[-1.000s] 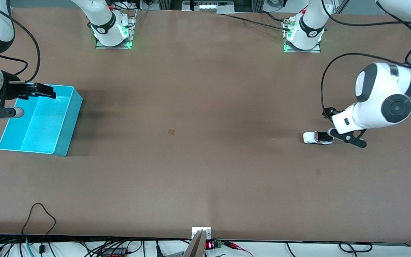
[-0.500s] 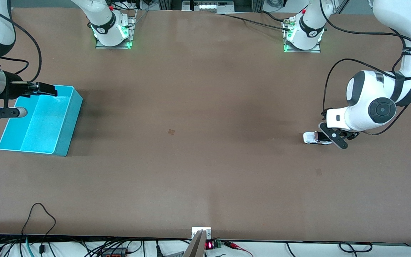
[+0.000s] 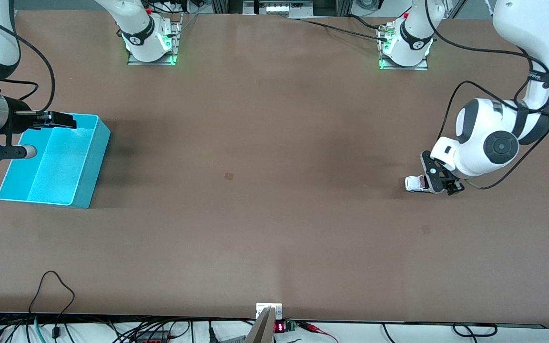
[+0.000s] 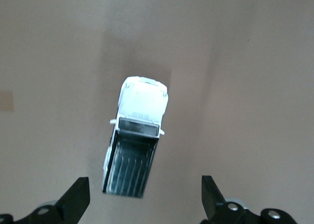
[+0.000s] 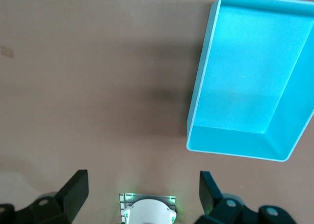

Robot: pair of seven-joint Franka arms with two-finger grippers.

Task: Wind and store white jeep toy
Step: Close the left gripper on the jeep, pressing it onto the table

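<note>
The white jeep toy (image 3: 415,183) stands on the brown table at the left arm's end; its black rear bed is partly covered by my left gripper. In the left wrist view the jeep toy (image 4: 137,140) lies lengthwise, its dark rear between the two spread fingertips. My left gripper (image 3: 439,181) (image 4: 144,199) is open, low over the toy's rear, not touching it. My right gripper (image 3: 57,120) (image 5: 142,197) is open and empty, up over the turquoise bin (image 3: 79,188) (image 5: 201,106) at the right arm's end. The bin holds nothing.
The arm bases (image 3: 150,40) (image 3: 405,47) stand at the table's edge farthest from the front camera. A small dark mark (image 3: 228,176) lies mid-table. Cables hang along the edge nearest the front camera (image 3: 55,286).
My left gripper has swung over the jeep toy's rear and turned, so its fingers now straddle the toy. The toy and the right arm have stayed still.
</note>
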